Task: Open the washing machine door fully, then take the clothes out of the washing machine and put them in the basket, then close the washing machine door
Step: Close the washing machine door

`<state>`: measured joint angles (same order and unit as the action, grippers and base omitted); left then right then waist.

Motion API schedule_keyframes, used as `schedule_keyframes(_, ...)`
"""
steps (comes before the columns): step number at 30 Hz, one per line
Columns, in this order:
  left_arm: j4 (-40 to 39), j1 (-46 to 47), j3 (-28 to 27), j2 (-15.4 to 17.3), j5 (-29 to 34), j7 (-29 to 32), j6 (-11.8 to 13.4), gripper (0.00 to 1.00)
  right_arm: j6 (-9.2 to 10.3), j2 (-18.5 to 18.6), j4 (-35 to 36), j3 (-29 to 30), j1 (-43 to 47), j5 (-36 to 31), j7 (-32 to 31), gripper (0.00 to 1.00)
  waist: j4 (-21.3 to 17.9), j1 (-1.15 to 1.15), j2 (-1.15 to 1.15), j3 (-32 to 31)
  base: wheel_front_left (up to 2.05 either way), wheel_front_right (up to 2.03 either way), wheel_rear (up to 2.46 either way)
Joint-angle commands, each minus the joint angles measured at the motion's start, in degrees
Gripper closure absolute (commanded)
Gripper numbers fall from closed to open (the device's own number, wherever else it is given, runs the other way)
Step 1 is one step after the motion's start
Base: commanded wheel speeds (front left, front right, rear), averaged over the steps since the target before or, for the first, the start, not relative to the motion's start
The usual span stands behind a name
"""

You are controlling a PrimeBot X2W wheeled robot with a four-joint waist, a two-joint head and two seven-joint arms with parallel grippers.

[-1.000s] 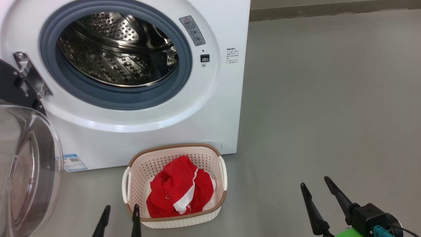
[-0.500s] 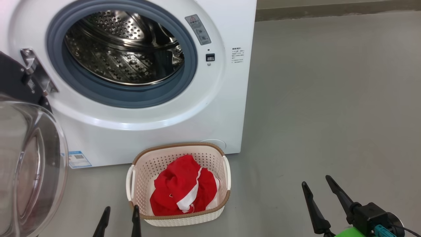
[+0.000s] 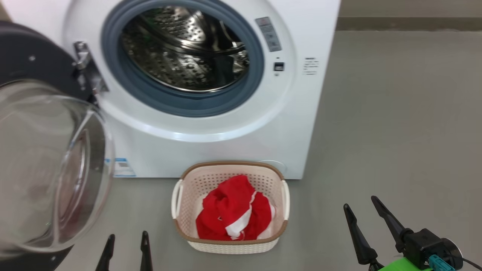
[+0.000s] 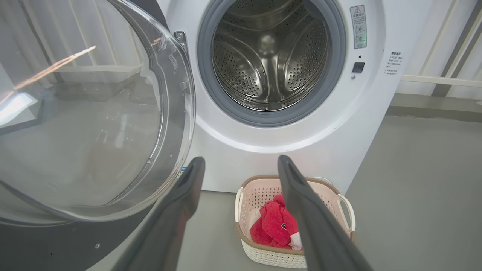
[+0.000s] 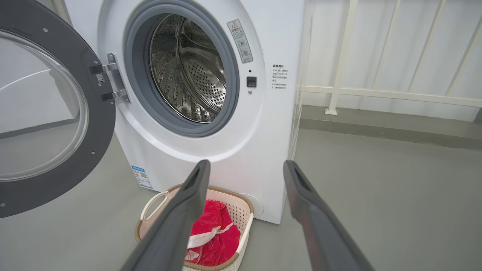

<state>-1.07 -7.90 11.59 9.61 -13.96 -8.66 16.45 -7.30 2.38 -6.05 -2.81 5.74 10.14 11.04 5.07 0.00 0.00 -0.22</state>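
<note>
While the clothes (image 3: 230, 216) lie in the basket (image 3: 226, 247), the washing machine door (image 3: 49, 169) hangs open left; left gripper (image 3: 127, 236) and right gripper (image 3: 359, 202) gape empty.

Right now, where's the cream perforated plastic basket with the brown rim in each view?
Head view: cream perforated basket bottom centre, before the white washing machine.
Left wrist view: basket lower centre-right, partly behind the left gripper.
Right wrist view: basket bottom, left of centre, partly behind the right gripper.
Shared landmark: red garment inside it.
</note>
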Motion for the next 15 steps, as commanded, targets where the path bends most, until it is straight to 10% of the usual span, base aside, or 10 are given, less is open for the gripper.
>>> schedule_keyframes(1, -1.74, 2.1, -2.34, 0.74, -0.26, -0.57, 0.77, 0.0, -0.19, 0.5, 1.73, -1.49, -1.04, -0.2, 0.02, 0.0, 3.06, 0.0, 0.0, -0.28, 0.0, 0.0, 0.0)
schedule_keyframes(15, -3.4, 0.78, -3.06, 1.21, -1.01, -0.58, 1.75, 0.0, -0.19, 0.5, 2.56, -2.15, -0.32, 0.41, -0.44, 0.0, 15.35, 0.0, 0.0, -1.24, 0.0, 0.0, 0.0)
